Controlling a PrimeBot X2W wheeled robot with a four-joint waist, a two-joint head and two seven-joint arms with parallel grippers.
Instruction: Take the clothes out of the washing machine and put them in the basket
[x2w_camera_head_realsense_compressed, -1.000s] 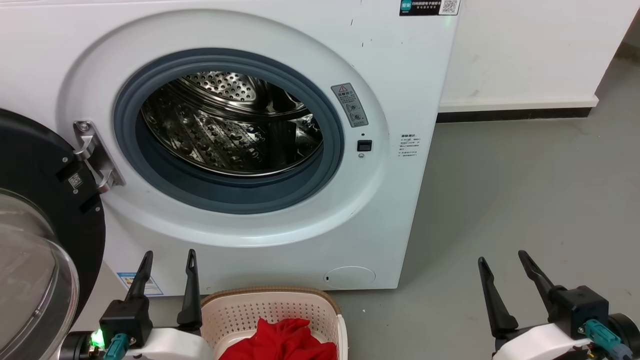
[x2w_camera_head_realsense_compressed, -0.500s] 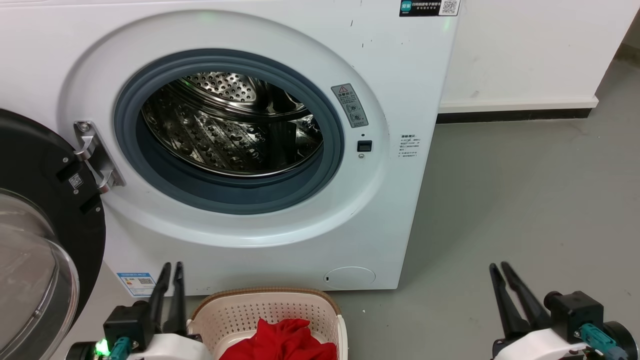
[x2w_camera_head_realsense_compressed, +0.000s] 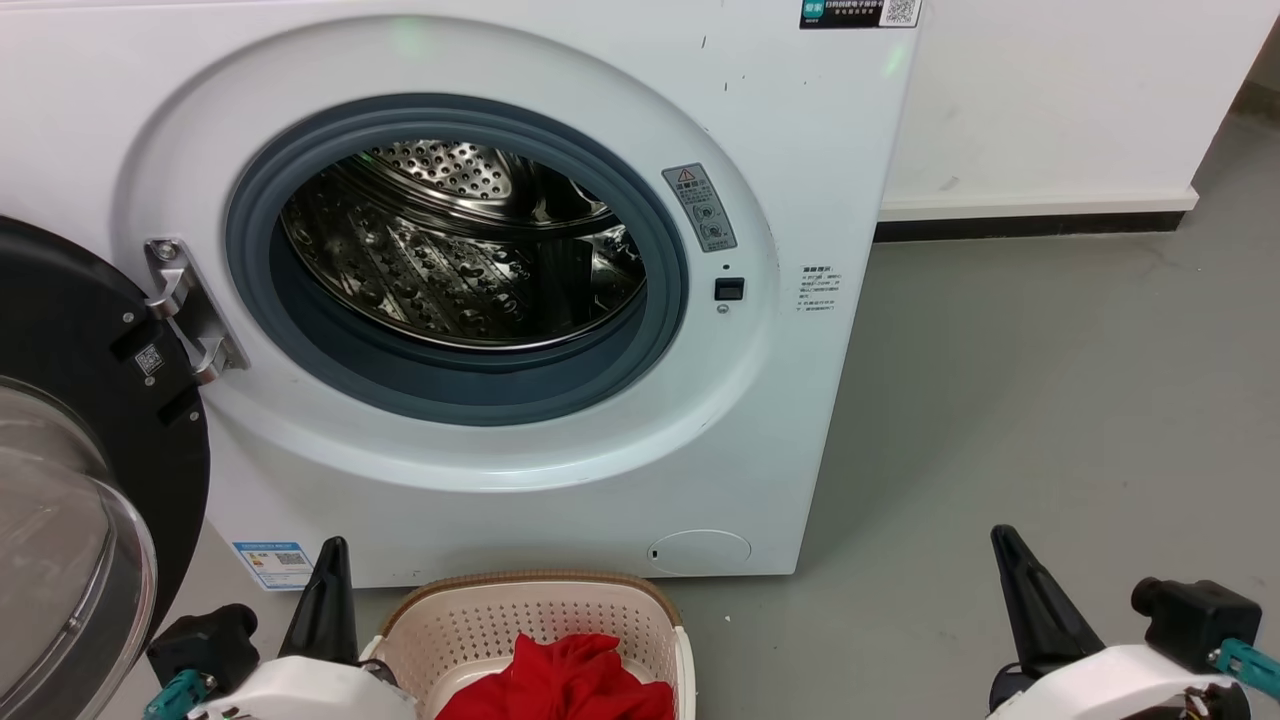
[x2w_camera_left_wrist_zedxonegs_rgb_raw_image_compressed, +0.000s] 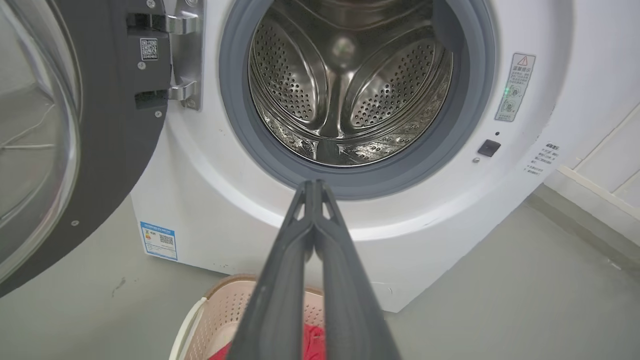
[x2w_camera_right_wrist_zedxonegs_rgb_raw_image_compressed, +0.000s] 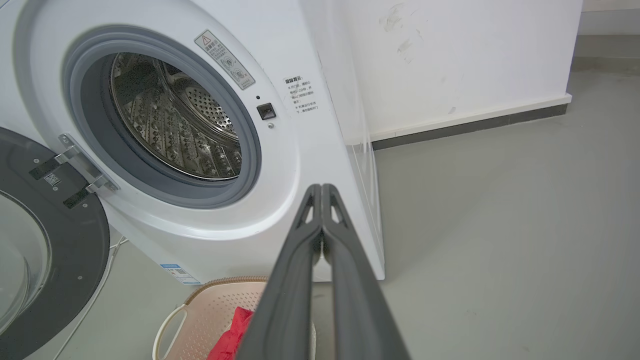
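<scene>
The white washing machine (x2w_camera_head_realsense_compressed: 800, 150) (x2w_camera_left_wrist_zedxonegs_rgb_raw_image_compressed: 200, 200) (x2w_camera_right_wrist_zedxonegs_rgb_raw_image_compressed: 310, 150) stands with its porthole open, and the steel drum (x2w_camera_head_realsense_compressed: 460, 250) (x2w_camera_left_wrist_zedxonegs_rgb_raw_image_compressed: 345, 85) holds nothing I can see. Red clothes (x2w_camera_head_realsense_compressed: 565, 680) (x2w_camera_left_wrist_zedxonegs_rgb_raw_image_compressed: 312, 337) (x2w_camera_right_wrist_zedxonegs_rgb_raw_image_compressed: 232, 335) lie in the cream basket (x2w_camera_head_realsense_compressed: 450, 625) (x2w_camera_left_wrist_zedxonegs_rgb_raw_image_compressed: 220, 310) (x2w_camera_right_wrist_zedxonegs_rgb_raw_image_compressed: 210, 310) on the floor just before the machine. My left gripper (x2w_camera_head_realsense_compressed: 330, 560) (x2w_camera_left_wrist_zedxonegs_rgb_raw_image_compressed: 314, 185) is shut on nothing, left of the basket. My right gripper (x2w_camera_head_realsense_compressed: 1005, 545) (x2w_camera_right_wrist_zedxonegs_rgb_raw_image_compressed: 320, 189) is shut on nothing, low over the floor to the right.
The black-rimmed glass door (x2w_camera_head_realsense_compressed: 70, 480) (x2w_camera_left_wrist_zedxonegs_rgb_raw_image_compressed: 55, 140) (x2w_camera_right_wrist_zedxonegs_rgb_raw_image_compressed: 45, 240) hangs swung open at the left. Bare grey floor (x2w_camera_head_realsense_compressed: 1050, 380) stretches right of the machine to a white wall (x2w_camera_head_realsense_compressed: 1050, 100) with a dark skirting.
Both grippers have closed from open to shut and have sunk lower in the head view. The basket and the red clothes have stayed put.
</scene>
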